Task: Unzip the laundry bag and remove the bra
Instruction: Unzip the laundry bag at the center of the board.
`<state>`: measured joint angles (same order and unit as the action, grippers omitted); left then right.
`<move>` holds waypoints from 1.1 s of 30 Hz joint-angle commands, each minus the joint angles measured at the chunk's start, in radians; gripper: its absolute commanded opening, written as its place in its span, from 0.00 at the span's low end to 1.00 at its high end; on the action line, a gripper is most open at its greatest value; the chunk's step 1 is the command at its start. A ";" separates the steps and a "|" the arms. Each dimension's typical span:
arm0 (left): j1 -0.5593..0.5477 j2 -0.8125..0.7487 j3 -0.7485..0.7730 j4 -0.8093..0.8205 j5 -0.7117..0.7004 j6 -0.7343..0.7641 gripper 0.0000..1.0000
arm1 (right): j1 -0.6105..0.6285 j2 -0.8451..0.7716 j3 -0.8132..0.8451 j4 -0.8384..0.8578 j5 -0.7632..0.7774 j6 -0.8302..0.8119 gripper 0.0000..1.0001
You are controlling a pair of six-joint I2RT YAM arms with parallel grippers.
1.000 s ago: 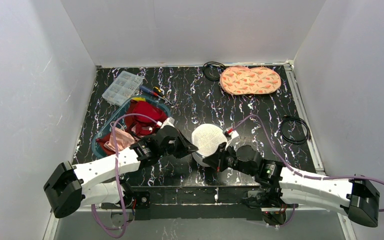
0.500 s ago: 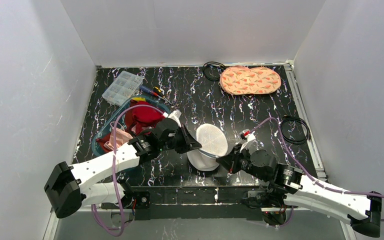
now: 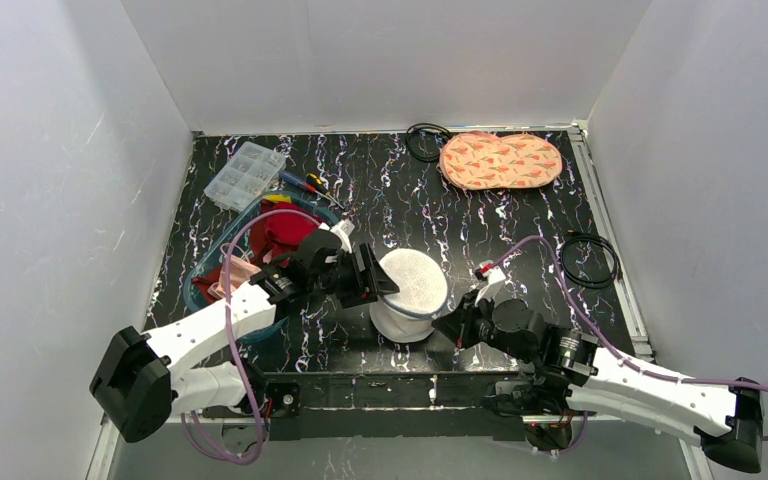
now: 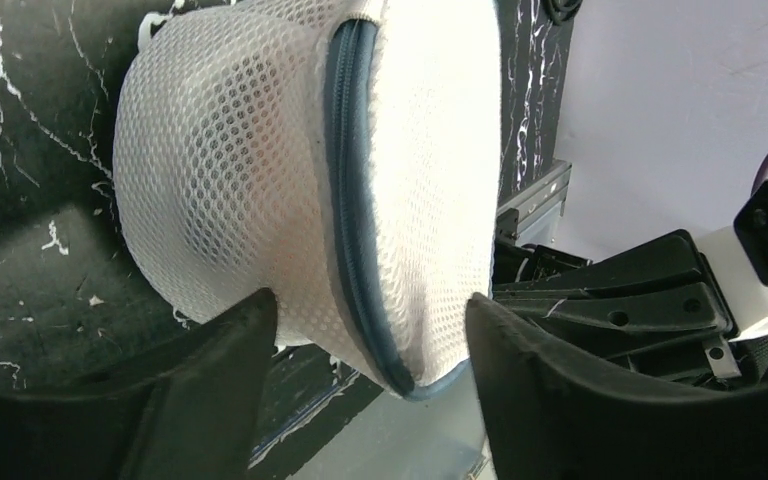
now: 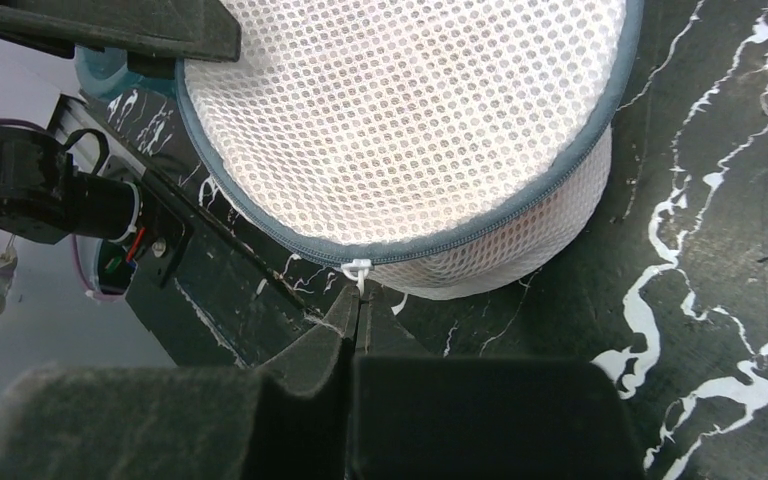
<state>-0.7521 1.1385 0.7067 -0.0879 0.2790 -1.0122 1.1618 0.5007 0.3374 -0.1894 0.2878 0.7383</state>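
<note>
A blue tub (image 3: 196, 283) of red clothes sits by the table's (image 3: 500, 230) left edge, right behind your left arm. A clear box (image 3: 246, 174), a spotty pad (image 3: 500, 160) and black cables (image 3: 590, 260) lie far off by the back and right edges. The middle is free behind the laundry bag. The laundry bag (image 3: 412, 280) sits near the front edge, between the wide-apart fingers of your left gripper (image 4: 368, 315). Your right gripper (image 5: 357, 305) pinches the white zipper pull (image 5: 357, 268).
</note>
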 commanded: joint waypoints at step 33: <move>-0.303 -0.214 -0.073 -0.165 -0.517 -0.392 0.54 | 0.167 0.413 0.096 0.479 -0.088 -0.010 0.01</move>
<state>-1.0504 0.9302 0.6029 -0.2489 -0.1474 -1.3899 1.3190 0.9554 0.4053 0.2630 0.1776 0.7498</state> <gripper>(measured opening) 0.610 0.031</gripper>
